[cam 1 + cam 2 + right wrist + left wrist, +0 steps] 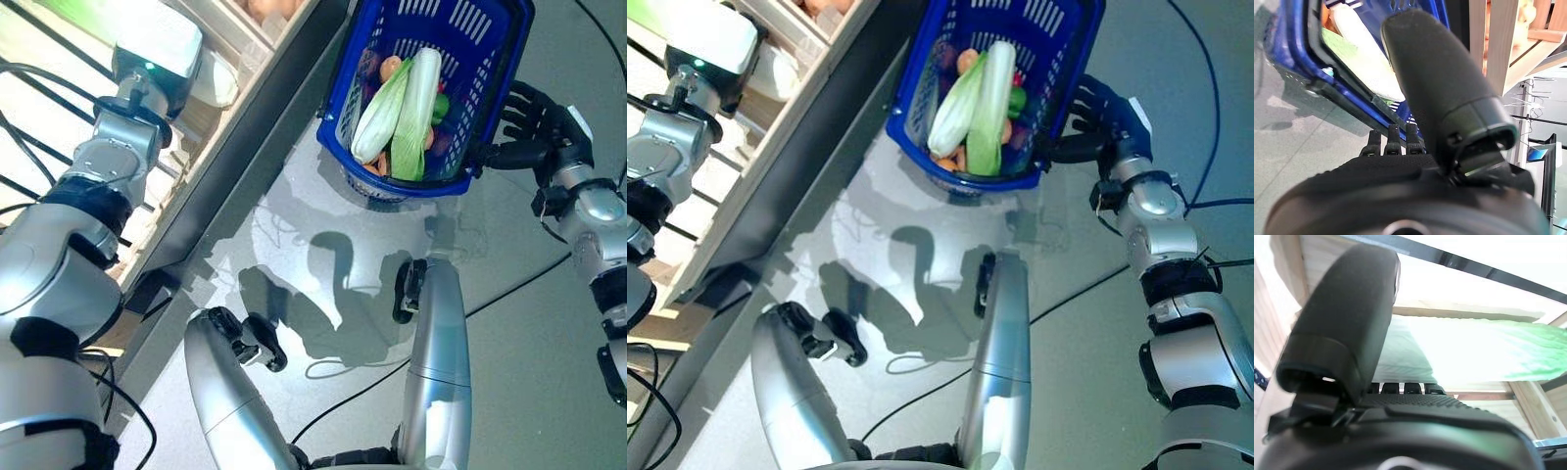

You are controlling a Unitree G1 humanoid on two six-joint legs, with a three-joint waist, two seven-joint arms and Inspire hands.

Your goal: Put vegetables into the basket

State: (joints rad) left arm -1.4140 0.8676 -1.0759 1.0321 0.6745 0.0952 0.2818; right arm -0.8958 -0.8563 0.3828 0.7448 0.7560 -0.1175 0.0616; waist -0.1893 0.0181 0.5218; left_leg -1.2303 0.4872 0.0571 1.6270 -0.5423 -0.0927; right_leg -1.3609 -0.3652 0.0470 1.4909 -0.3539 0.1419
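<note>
The blue plastic basket [495, 59] with slatted sides sits in the upper middle of the left eye view, already loaded: a long pale green and white leafy cabbage [402, 108] lies across the top, with small orange, green and purple vegetables [390, 67] beneath it. The right hand [534, 127], at the upper right of that view, is against the basket's outer side; its own wrist view shows the fingers [1388, 142] hooked under the basket's dark handle bar [1347, 95], so it appears to be carrying the basket by that bar.

The left hand [1342, 342] is in sight in the head views, reaching into the pale wooden shelf [220, 117] at the upper left. In its wrist view its thumb and fingers lie loosely open beside a pale green leafy vegetable [1469, 352] on the shelf, gripping nothing that I can see.

The risk, as I judge it, lies in the basket: it hangs tilted from one side, and a jolt could tip the cabbage out. The left hand's reach between the shelf boards could also catch on the wood.
</note>
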